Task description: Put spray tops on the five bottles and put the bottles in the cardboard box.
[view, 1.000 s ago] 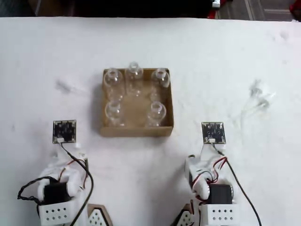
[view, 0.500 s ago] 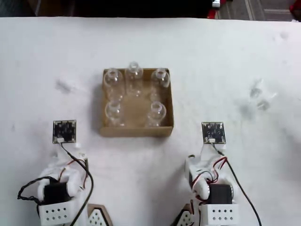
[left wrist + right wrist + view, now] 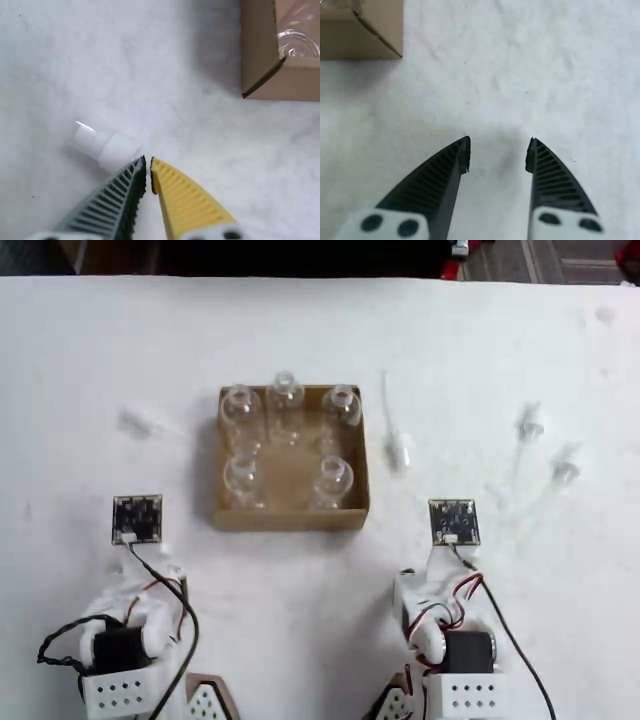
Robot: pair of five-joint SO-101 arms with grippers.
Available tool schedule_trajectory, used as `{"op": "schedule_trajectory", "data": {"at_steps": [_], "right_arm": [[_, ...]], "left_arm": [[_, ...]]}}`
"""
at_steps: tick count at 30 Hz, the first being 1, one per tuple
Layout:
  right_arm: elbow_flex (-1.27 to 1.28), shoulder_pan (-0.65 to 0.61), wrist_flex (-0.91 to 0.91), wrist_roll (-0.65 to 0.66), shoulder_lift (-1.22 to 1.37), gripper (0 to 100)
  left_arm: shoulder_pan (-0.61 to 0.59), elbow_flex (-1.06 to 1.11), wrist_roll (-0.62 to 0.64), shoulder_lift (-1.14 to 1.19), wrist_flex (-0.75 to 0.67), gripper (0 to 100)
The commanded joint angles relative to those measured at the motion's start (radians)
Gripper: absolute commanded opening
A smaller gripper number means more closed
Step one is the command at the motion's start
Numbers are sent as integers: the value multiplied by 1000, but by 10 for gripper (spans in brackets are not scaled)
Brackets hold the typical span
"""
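The cardboard box [image 3: 291,517] sits mid-table and holds several clear bottles [image 3: 283,406] standing upright with bare necks. A spray top [image 3: 398,451] with a long thin tube lies just right of the box. Two more spray tops [image 3: 528,424] [image 3: 565,472] lie blurred farther right, and a faint one [image 3: 135,422] lies left of the box. My left gripper [image 3: 147,164] is shut and empty just above the table, its grey fingertip beside a small white spray top [image 3: 104,145] lying on its side. My right gripper [image 3: 498,149] stands open over bare table.
Both arms [image 3: 125,635] [image 3: 448,635] are drawn back at the near edge. A near corner of the box [image 3: 260,55] [image 3: 367,30] appears ahead of each gripper. White cloth [image 3: 470,330] covers the table, and a dark edge runs along the far side.
The spray tops on the right have shifted. One now lies beside the box's right wall and the other two sit farther apart. Neither arm has moved.
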Motion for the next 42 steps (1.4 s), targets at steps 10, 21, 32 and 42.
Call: {"op": "schedule_trajectory", "data": {"at_steps": [10,21,32,42], "right_arm": [[9,-2,5,12,-5,163],[9,-340,-50,12,-5,166],[9,-622,-58,5,-4,166],[9,-395,-99,8,-5,166]], "left_arm": [[-7,-3,-11,-12,3,26],[-7,-3,-11,-12,3,26],[-7,-3,-11,-12,3,26],[-7,-3,-11,-12,3,26]]}}
